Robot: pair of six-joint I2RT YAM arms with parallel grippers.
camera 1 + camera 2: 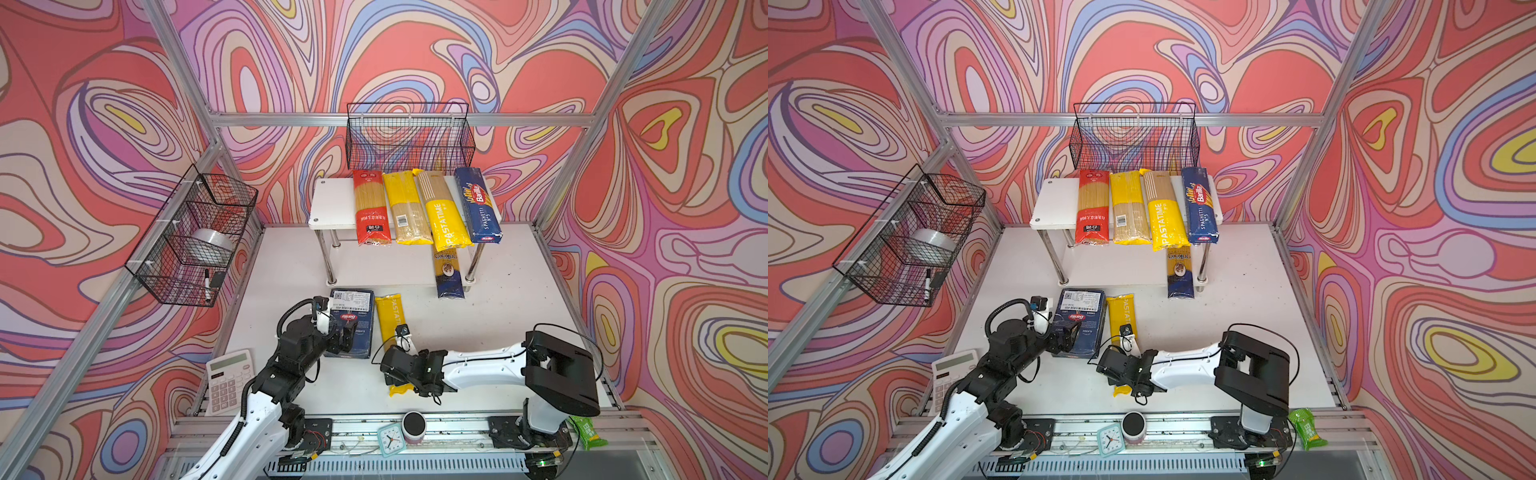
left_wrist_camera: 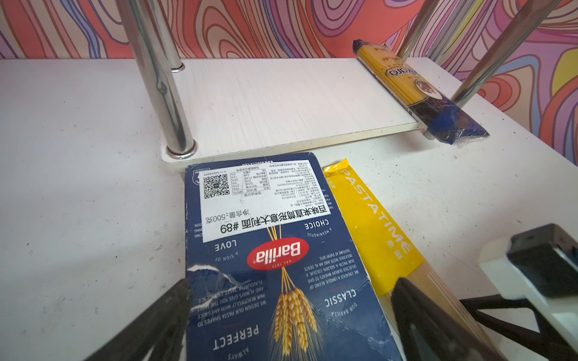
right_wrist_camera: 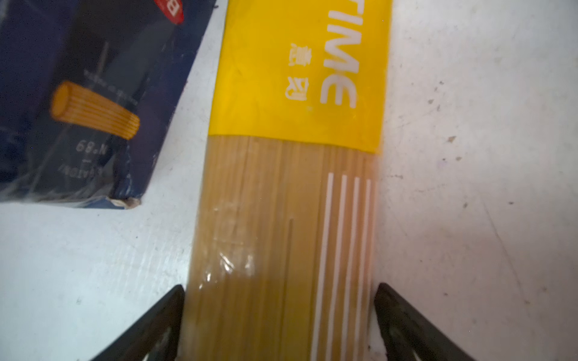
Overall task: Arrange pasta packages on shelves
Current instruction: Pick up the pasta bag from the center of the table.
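**Operator:** Report the right gripper [image 3: 278, 289].

**Technician:** Jaws spread wide, one black finger on each side of the long yellow PASTATIME spaghetti pack [image 1: 390, 311]. Nothing is lifted. The pack lies flat on the white table [image 1: 498, 332], in front of the rack.

**Operator:** And the left gripper [image 1: 345, 332]?

**Technician:** Jaws apart, over the near end of the wide dark blue Barilla cardboard box [image 1: 357, 311], gripping nothing. The box lies flat beside the yellow pack, just in front of the white two-tier rack with chrome legs [image 1: 332, 203].

**Operator:** Rack contents?

**Technician:** Top board, side by side:
- red spaghetti bag [image 1: 372, 208]
- yellow barcode-up pack [image 1: 406, 210]
- second yellow PASTATIME pack [image 1: 442, 216]
- slim blue Barilla box [image 1: 478, 205]

Lower board: dark blue spaghetti bag [image 1: 449, 274], its near end overhanging the front edge.
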